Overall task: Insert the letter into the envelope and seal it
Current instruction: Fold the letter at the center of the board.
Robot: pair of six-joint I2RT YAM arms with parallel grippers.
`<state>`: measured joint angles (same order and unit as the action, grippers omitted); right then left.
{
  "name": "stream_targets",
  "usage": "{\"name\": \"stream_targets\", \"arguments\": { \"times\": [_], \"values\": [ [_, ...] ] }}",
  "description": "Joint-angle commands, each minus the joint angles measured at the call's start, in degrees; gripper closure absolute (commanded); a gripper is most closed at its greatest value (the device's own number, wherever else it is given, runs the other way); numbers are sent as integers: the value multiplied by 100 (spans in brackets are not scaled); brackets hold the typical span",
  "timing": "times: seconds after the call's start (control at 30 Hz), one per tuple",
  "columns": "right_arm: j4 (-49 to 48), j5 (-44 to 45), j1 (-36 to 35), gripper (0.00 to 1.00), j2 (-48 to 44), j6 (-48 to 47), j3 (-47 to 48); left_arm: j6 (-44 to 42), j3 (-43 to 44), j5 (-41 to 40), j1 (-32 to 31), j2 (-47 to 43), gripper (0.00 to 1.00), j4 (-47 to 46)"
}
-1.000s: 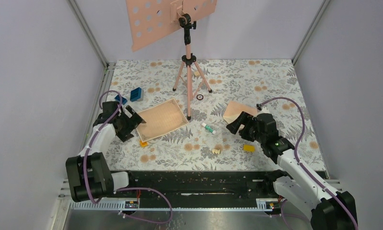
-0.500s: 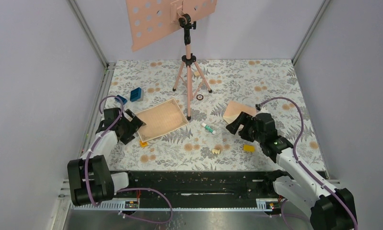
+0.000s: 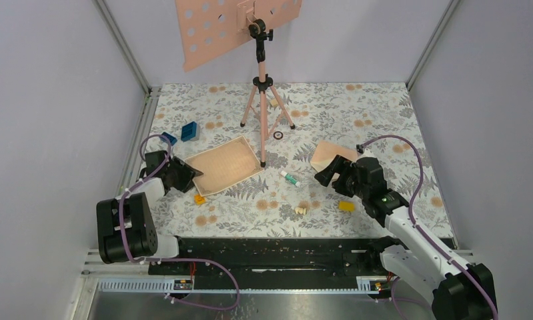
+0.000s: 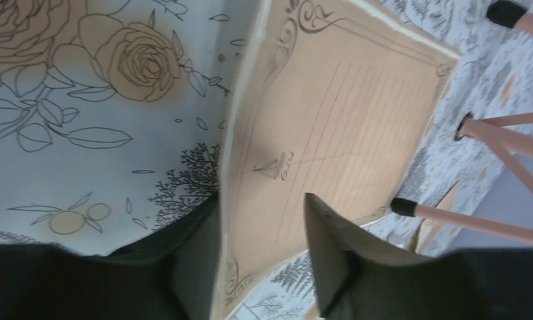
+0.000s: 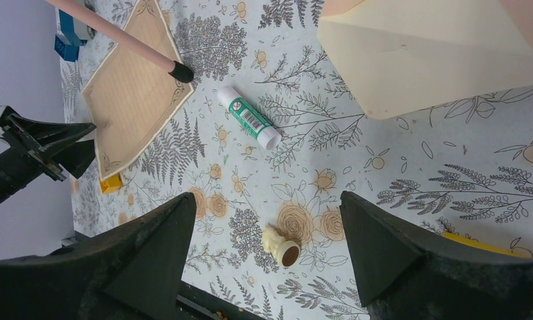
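Envelope (image 5: 437,60) cut off at top edge; letter (image 4: 330,133) partly hidden behind left tool (image 4: 260,217).

I stand in a robot test cell, a lab booth. Plain grey walls (image 3: 43,100) close in three sides, aluminium frame posts (image 3: 122,45) run up the corners, and my left arm (image 3: 125,227) and right arm (image 3: 417,235) are bolted to a black rail (image 3: 270,250) at the tabletop's (image 3: 377,113) near edge.

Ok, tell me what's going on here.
The left gripper has its open jaws astride an edge of the letter, not clamped on it. The right gripper hangs open above the table, just short of the envelope. Letter and envelope lie apart, with a glue stick between them.
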<state>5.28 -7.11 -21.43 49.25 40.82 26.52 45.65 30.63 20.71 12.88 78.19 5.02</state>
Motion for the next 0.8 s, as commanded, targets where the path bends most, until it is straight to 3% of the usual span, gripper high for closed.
{"name": "stream_targets", "arguments": {
  "times": [0.0,0.1,0.13,0.5,0.77],
  "values": [
    [-62,26,-28,13,-89,-12,154,152,-95,261,60,55,65,-475],
    [9,34,-27,13,-74,-29,230,183,-6,427,102,-70,96,-397],
    [34,41,-23,13,-78,-38,240,152,48,474,107,-175,100,-303],
    [-12,56,-22,13,-67,5,193,-1000,947,1288,109,-2062,100,2509],
    [-286,-121,-28,13,178,59,173,-1032,532,2027,-20,-3366,100,3867]
  ]
}}
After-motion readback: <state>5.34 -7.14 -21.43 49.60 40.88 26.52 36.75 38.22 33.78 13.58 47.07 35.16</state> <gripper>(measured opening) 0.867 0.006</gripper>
